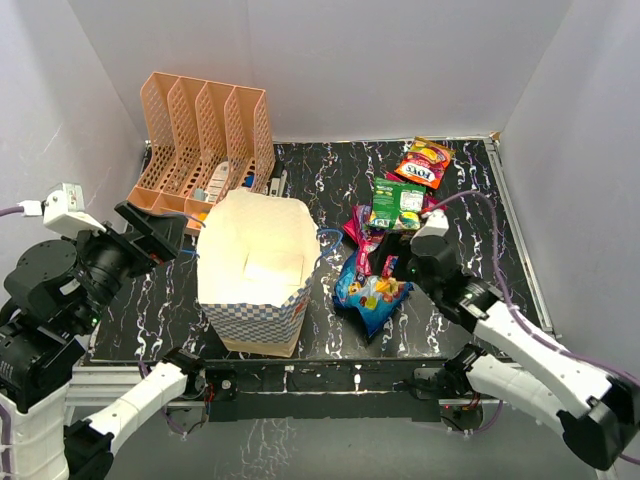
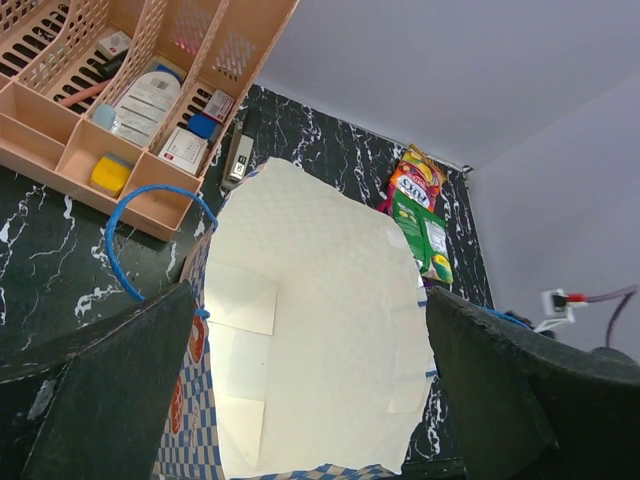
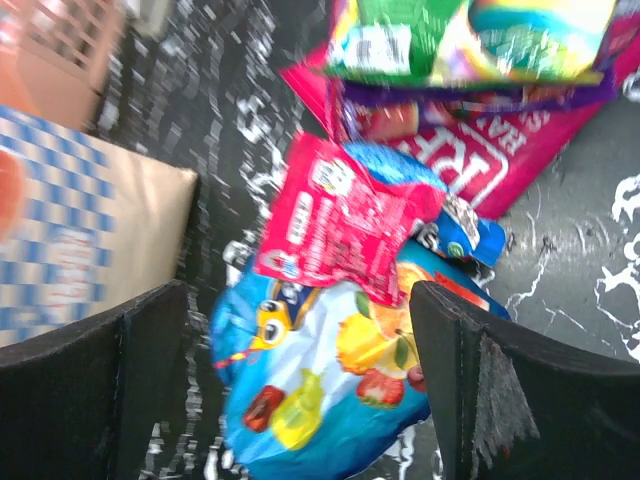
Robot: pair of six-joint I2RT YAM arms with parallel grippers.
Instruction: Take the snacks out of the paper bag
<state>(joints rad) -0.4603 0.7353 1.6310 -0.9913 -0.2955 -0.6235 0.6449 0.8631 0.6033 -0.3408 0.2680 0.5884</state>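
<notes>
The right claw (image 3: 300,290) is hovering released, jaws wide, over the snack pile on the black marbled counter (image 1: 330,170). It is straddling a glossy blue fruit-printed pouch (image 3: 310,400) with a crinkled magenta pouch (image 3: 335,225) lying across it. The left claw (image 2: 310,293) is hanging open too, looking down into the upright paper bag (image 1: 265,318). The bag's cream, creased inner walls and floor are showing nothing inside, so the emptying is probably finishing.

To do this well, the right arm should be rising straight up so its fingers are not dragging the slippery film. The left should be checking the bag's corners without denting the thin paper. The green pouch (image 1: 398,203) and orange-red pouch (image 1: 425,162) are lying flat farther back.
</notes>
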